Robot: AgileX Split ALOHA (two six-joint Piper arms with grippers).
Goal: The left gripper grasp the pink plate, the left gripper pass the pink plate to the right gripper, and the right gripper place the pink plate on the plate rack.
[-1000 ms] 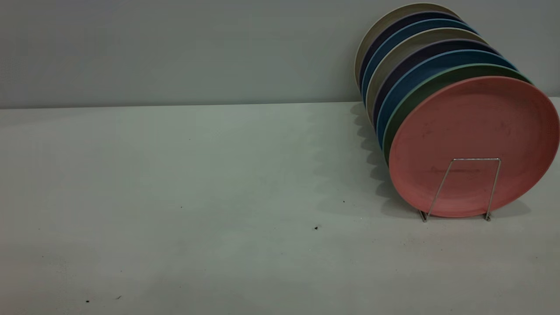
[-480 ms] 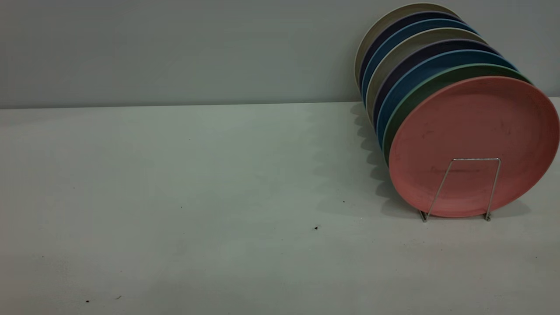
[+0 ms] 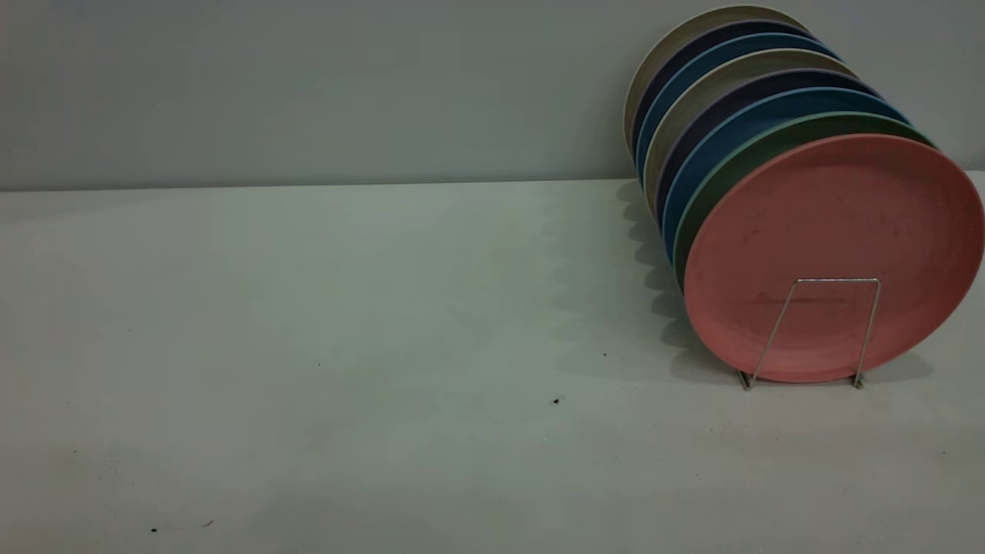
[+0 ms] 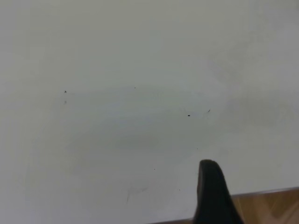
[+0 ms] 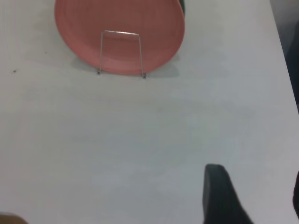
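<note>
The pink plate (image 3: 831, 223) stands upright in the front slot of the plate rack (image 3: 816, 281), at the right of the table, behind a silver wire loop. It also shows in the right wrist view (image 5: 154, 28), with the rack's loop (image 5: 120, 32) in front of it. No gripper shows in the exterior view. My right gripper (image 5: 256, 186) is open and empty, above bare table well short of the rack. My left gripper (image 4: 254, 186) hangs empty over bare table near its edge; only one black finger (image 4: 211, 191) shows, with nothing beside it.
Several more plates stand in the rack behind the pink one: a green plate (image 3: 731, 165), blue, dark purple and beige ones. A grey wall (image 3: 308, 92) closes the back. The table's edge and wooden floor (image 4: 271, 207) show in the left wrist view.
</note>
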